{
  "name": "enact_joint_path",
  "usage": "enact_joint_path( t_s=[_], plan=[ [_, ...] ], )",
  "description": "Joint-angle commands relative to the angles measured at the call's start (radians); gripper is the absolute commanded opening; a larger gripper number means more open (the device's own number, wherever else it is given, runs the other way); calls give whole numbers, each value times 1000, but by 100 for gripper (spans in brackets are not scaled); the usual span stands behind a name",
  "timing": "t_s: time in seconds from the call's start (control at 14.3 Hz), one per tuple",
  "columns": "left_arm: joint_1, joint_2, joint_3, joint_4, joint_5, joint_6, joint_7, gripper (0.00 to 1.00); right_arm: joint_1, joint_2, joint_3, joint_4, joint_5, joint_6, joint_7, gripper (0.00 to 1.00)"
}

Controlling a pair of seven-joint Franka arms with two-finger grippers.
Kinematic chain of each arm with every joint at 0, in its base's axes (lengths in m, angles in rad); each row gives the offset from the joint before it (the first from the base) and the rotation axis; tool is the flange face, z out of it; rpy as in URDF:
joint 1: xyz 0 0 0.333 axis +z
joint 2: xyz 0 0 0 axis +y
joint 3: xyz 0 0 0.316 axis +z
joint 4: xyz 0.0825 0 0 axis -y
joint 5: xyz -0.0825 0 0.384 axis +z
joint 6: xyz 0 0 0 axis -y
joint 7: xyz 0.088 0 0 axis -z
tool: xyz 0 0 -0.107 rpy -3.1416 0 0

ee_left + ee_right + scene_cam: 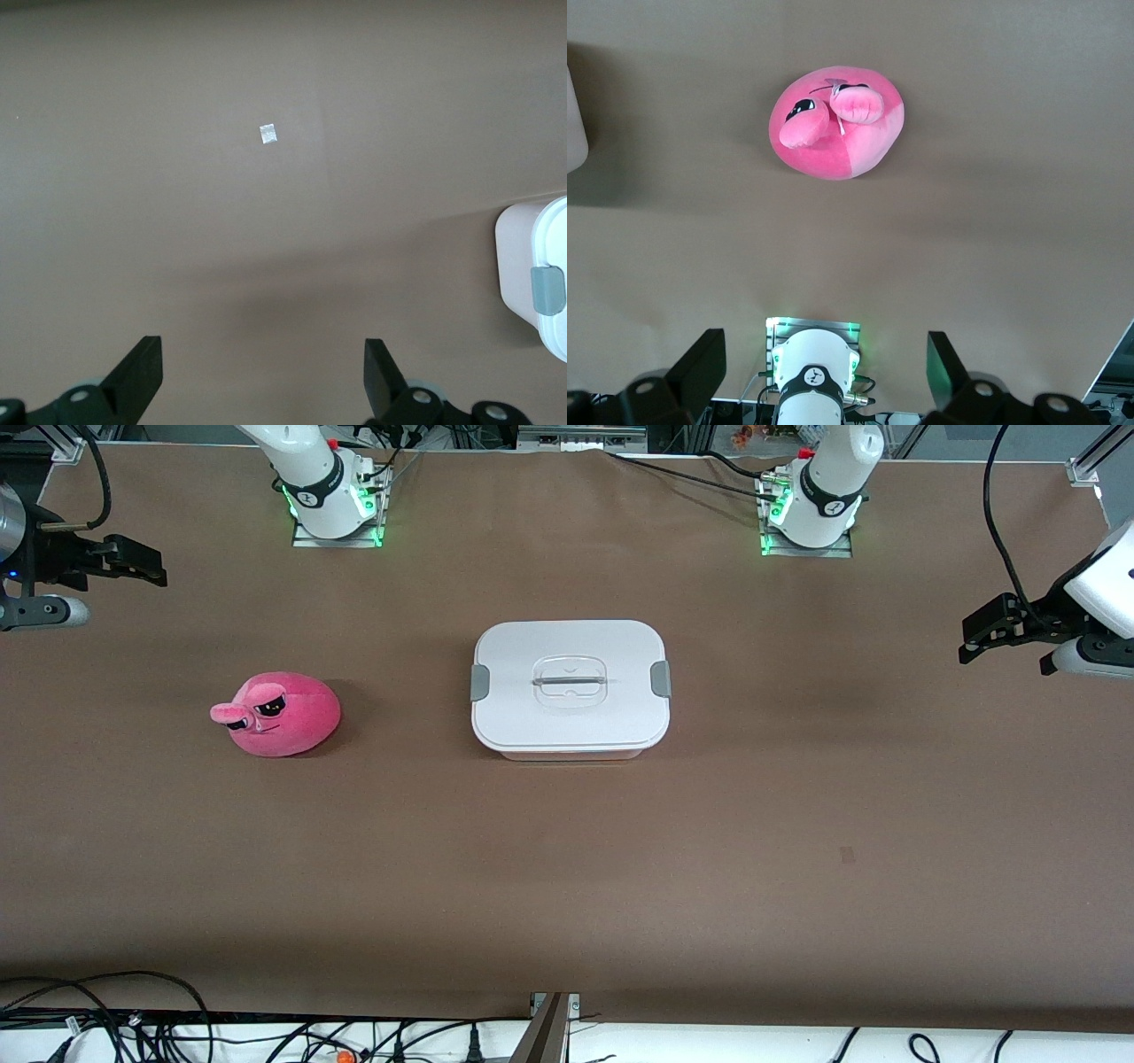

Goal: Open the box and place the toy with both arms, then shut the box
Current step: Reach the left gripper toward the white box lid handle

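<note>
The box (571,691) stands at the table's middle, its white lid (567,646) on and a grey clip (479,683) at each short end. The pink plush toy (279,715) lies on the table beside it, toward the right arm's end. My right gripper (161,571) hangs open and empty over the table's edge at that end; its wrist view shows the toy (837,124) well beyond its spread fingers (700,367). My left gripper (967,642) hangs open and empty over the left arm's end, with the box's clipped end (523,266) showing in its wrist view.
The two arm bases (332,509) (811,514) stand along the table's edge farthest from the front camera. Cables (133,1027) lie past the edge nearest to it. A small white speck (268,134) lies on the brown tabletop (567,868).
</note>
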Motion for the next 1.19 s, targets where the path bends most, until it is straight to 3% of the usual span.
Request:
enact_joint_path(
  t_s=[0.0,0.21,0.56,0.91,1.12],
  plan=[
    [-28,17,-12,34,-18,-115,1,100,2,0,1,10,-3,-6,9,100],
    [-49,18,-84,32,-19,-193,8,100,2,0,1,10,-3,-6,9,100],
    [-52,119,-288,27,-64,-264,47,100,2,0,1,10,-3,-6,10,100],
    [-75,335,-475,76,-78,-76,151,100,2,0,1,10,-3,-6,10,100],
    [-201,412,-497,75,-44,180,202,100,2,0,1,10,-3,-6,9,100]
  ],
)
